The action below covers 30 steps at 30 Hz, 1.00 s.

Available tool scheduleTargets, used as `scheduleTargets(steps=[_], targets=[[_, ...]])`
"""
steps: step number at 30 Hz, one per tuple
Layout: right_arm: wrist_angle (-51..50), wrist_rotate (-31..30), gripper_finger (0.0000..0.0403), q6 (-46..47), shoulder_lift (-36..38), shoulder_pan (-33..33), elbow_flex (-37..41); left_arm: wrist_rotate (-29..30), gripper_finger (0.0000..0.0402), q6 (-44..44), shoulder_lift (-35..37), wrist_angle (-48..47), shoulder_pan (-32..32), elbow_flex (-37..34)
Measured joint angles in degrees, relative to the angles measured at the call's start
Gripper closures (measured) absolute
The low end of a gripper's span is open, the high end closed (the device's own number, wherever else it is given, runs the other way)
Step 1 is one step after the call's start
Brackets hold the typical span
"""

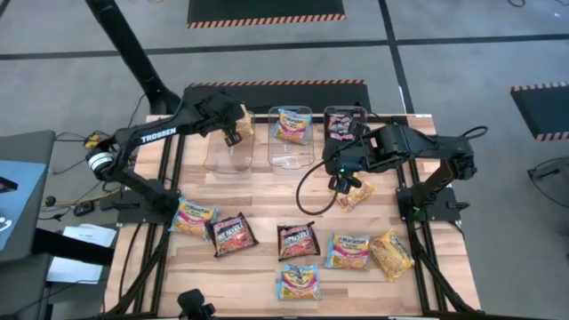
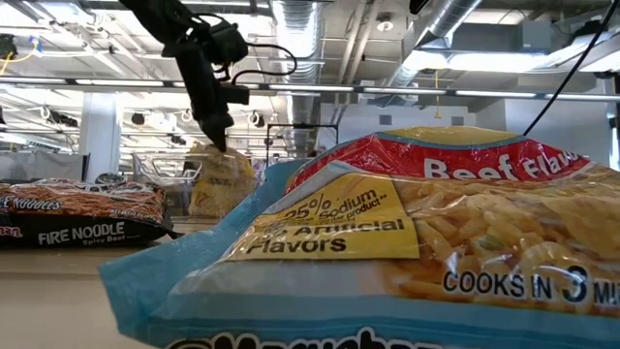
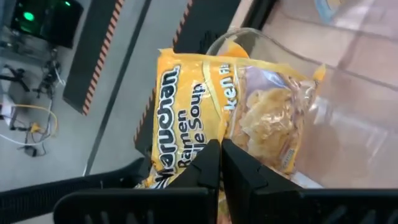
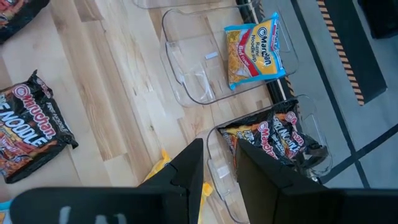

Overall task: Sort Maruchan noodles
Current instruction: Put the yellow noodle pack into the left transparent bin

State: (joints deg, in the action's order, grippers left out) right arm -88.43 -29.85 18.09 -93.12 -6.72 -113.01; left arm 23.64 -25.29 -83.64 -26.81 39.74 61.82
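Left gripper (image 1: pixel 235 135) is clamped tight on a yellow-orange crinkly ramen packet (image 3: pixel 230 112), holding it above the clear plastic bin (image 1: pixel 228 151) nearest the tabletop's far left corner. In the low view that packet (image 2: pixel 221 179) hangs long axis upright from the fingers (image 3: pixel 205 168). Right gripper (image 1: pixel 342 182) hovers toward the right edge with a second yellow-orange packet (image 1: pixel 355 196) lying on the table below its half-spread jaws.

A pale wooden plank tabletop (image 1: pixel 258 267) carries everything; grey floor with striped hazard mats surrounds it, and ceiling pipes and lights fill the room behind.

The middle clear bin (image 4: pixel 193 74) holds a light blue and yellow packet (image 4: pixel 255 53); the right clear bin (image 4: pixel 311 124) holds a black-red packet (image 4: pixel 273 140). Six more packets lie flat along the near edge, among them a black-red one (image 1: pixel 233 235) and a yellow-orange one (image 1: pixel 391 253).
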Motion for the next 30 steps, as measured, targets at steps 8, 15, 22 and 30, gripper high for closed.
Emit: scheduleTargets(steps=[8,15,22,30], targets=[[0.44,0.01,0.0284,0.01,0.00,0.00,0.00,-0.92,0.0401,2.65,0.02,0.21,0.51,-3.06],[0.70,0.02,0.0284,0.02,0.00,0.00,0.00,-0.81,0.0401,6.51,0.02,0.19,0.51,-4.14],[0.70,0.02,0.0284,0.02,0.00,0.00,-0.02,-6.42,0.0390,7.04,0.04,1.02,0.75,-5.89],[0.68,0.02,0.0284,0.33,0.00,0.00,0.00,-6.84,0.0341,7.79,0.04,0.71,1.04,-6.03]])
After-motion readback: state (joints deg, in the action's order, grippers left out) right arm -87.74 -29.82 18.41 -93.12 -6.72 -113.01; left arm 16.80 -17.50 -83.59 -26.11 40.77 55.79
